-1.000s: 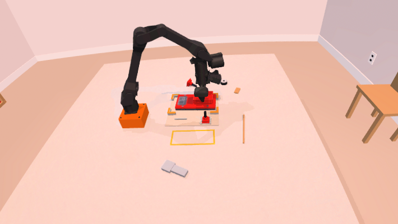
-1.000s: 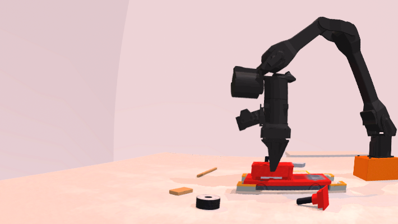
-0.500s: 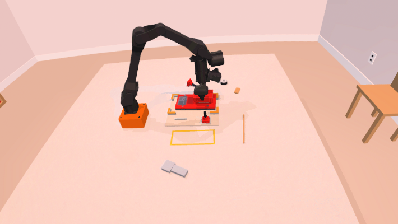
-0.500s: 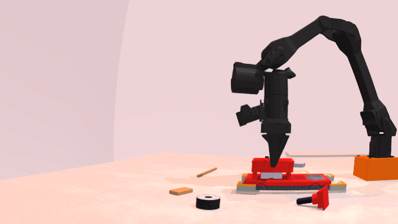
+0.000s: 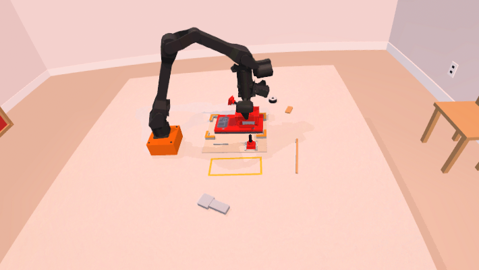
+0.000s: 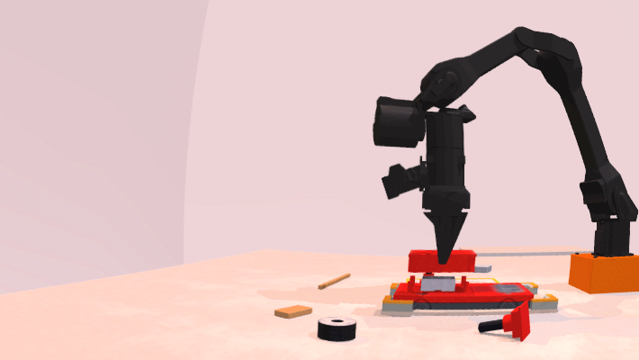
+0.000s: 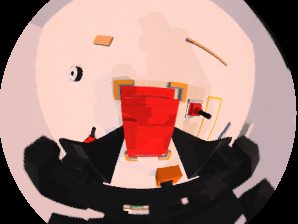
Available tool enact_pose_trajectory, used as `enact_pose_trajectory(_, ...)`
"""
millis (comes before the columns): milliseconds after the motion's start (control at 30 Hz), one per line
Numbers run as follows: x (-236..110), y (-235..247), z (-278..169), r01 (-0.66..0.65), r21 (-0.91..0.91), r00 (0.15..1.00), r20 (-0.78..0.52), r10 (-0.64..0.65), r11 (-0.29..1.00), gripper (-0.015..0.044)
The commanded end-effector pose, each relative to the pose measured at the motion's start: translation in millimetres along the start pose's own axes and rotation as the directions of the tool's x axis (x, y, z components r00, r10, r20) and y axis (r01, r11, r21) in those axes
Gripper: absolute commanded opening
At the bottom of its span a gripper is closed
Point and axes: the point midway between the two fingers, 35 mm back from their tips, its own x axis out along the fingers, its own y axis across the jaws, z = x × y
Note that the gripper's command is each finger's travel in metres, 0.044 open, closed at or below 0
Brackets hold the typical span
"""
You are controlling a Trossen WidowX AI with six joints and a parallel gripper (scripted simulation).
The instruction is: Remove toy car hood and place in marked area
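Note:
The red toy car sits in an orange-cornered jig on a wooden board. My gripper points straight down and is shut on the red hood. The hood hangs level a little above the car, apart from it. A grey block shows on the car under the hood. The marked area, a yellow outlined rectangle, lies on the table in front of the board.
A red and black peg stands on the board; another peg lies behind the car. A black ring, a small wooden block, a wooden stick and grey blocks lie around.

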Motion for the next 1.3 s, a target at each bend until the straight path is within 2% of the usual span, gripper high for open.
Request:
enact_pose_trajectory(0,-15.7,0.9,2.3,-0.003,0.002,1.0,0.01,0.003,1.0,0.0)
enact_pose_trajectory(167,-42.6,0.6,1.2,-0.003,0.002,1.0,0.01,0.003,1.0,0.0)
enact_pose_trajectory(400,-36.0,-10.1,3.5,-0.007,-0.004,1.0,0.012,0.007,1.0,0.0)
enact_pose_trajectory(1267,-41.8,-158.8,-5.0,0.005,-0.002,1.0,0.014,-0.005,1.0,0.0)
